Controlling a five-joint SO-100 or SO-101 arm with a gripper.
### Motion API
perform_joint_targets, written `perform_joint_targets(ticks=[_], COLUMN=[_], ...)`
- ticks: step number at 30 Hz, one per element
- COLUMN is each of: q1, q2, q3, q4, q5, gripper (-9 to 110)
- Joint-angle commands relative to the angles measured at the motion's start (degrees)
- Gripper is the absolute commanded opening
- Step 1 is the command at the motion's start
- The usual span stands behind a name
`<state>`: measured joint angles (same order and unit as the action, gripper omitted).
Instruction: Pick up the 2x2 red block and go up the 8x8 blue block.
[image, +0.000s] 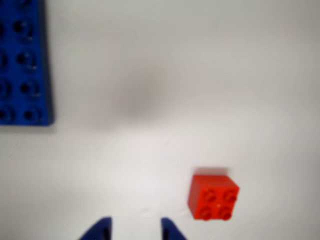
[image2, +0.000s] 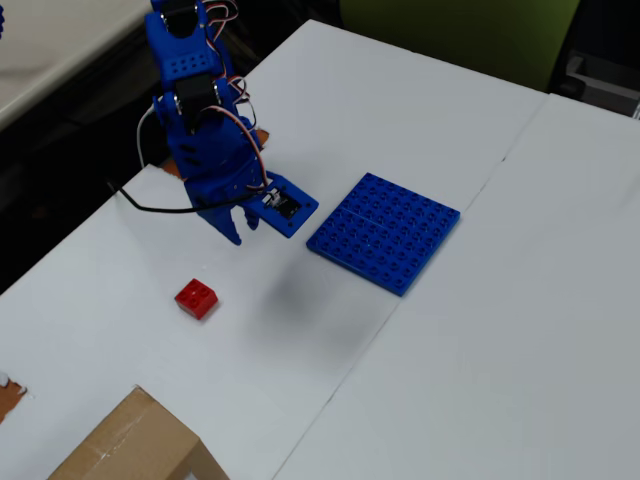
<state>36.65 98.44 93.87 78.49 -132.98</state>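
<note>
1. My blue two-finger pincer hangs above the white table — empty, fingers slightly parted.
2. The small red plastic studded brick lies below-left.
3. The flat blue studded baseplate sits right — well apart.

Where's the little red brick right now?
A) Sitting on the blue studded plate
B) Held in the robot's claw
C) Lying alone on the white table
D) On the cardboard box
C: the 2x2 red block lies on the bare white table, apart from the 8x8 blue block and the empty gripper.
</note>
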Motion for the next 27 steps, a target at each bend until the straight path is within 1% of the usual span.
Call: perform_joint_targets(ticks=[1, 5, 13, 20, 27], q1=[3.8, 8.4, 11.8, 13.9, 15.7], q2=[-1.5, -4.2, -7.3, -7.7, -11.8], q3=[-2.6, -2.6, -2.7, -2.6, -2.7], q4=[-3.5, -5.9, -9.9, -12.9, -18.1], q5=[-4.2, -10.4, -12.5, -15.4, -17.1], gripper=[14, 15, 19, 20, 21])
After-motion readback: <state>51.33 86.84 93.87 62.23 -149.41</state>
